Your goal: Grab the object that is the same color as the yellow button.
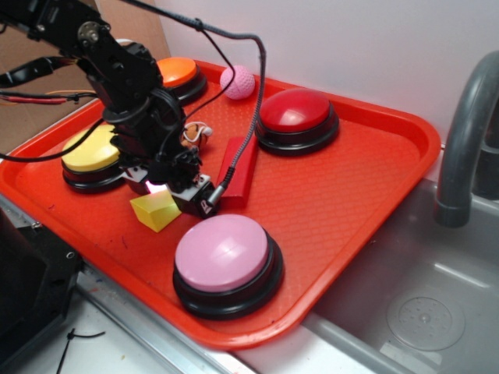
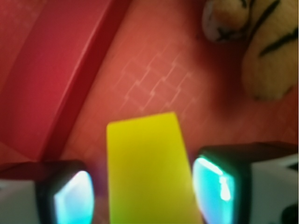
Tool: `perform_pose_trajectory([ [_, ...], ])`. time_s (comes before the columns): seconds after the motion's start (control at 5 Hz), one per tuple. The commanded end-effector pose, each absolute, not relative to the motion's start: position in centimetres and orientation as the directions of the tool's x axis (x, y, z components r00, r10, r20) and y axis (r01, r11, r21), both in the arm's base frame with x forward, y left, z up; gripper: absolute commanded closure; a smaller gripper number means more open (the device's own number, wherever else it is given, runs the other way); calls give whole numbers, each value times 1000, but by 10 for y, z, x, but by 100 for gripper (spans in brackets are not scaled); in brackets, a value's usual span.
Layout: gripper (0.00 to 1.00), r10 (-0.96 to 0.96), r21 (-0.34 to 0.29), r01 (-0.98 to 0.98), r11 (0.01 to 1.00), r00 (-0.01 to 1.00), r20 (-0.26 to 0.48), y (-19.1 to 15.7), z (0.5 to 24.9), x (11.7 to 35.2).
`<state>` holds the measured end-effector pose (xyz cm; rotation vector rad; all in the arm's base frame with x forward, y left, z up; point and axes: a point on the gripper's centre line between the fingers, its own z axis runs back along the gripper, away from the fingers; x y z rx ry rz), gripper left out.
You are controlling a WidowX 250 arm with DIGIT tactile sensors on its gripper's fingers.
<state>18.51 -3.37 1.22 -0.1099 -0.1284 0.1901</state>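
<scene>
Wrist view shows no readable writing or brand anywhere, only blurred surfaces. Nearest the lens, the two fingers (image 2: 70, 198) stand spread, one at each lower corner, their pads glowing pale blue, and the yellow wedge block (image 2: 147, 168) lies between them with a thin gap visible on each side, so the gripper (image 2: 142, 196) is not yet pinching it. Beyond the block lies the textured floor of the red tray (image 2: 154, 84), with the red rectangular block (image 2: 51, 79) running diagonally at the upper left and a tan striped soft toy (image 2: 261, 51) at the upper right. From the exterior view, the pink-topped button (image 1: 226, 261) sits nearest, by the tray's front edge, on its black base. Just behind it and to the left, the wedge rests on the tray floor under the lowered black arm (image 1: 132, 86), whose cables trail over the tray. The yellow button (image 1: 92, 156) sits near the tray's left edge, partly hidden by the arm. Further back are a red-topped button (image 1: 296, 117), an orange-topped button (image 1: 179, 76) at the far corner, and a pink dimpled ball (image 1: 237, 82) by the far rim. The tray rests on a metal sink unit (image 1: 421, 296), with a grey faucet (image 1: 464, 132) at the right and a pale wall (image 1: 351, 39) behind.
</scene>
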Motion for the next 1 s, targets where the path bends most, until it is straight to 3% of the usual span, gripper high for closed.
perform_pose_trajectory([
  [0.0, 100, 189, -128, -181, 975, 981, 52, -21, 30, 190],
  [0.2, 100, 195, -128, -194, 973, 981, -4, -13, 45, 199],
  [0.4, 100, 174, -91, -179, 980, 983, -51, -10, 94, 211],
  [0.8, 100, 163, -116, -155, 981, 985, 62, -22, 173, 203],
])
